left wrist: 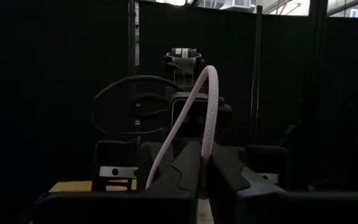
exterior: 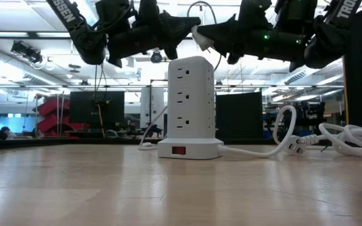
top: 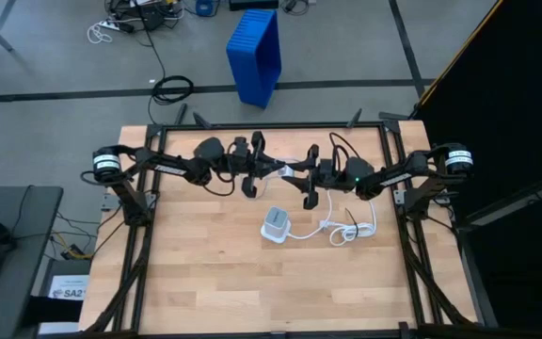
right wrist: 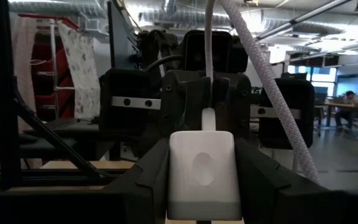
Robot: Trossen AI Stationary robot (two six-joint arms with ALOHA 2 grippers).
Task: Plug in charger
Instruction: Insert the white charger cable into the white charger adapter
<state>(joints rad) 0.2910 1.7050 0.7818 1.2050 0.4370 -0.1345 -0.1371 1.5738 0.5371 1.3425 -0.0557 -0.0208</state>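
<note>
The charger (right wrist: 204,174), a small smooth white block with rounded corners and a shallow oval dimple, is pinched by the right gripper (right wrist: 204,186) above the power strip tower (exterior: 190,103). Its braided white cord (left wrist: 207,118) is clamped between the left gripper's (left wrist: 202,171) closed fingers.

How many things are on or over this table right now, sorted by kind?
Robot grippers: 2, left gripper and right gripper, both up over the table
Chargers: 1, the charger held in the right gripper, its cord pinched by the left
Power strip towers: 1, the power strip tower with its cable
Total: 4
</note>
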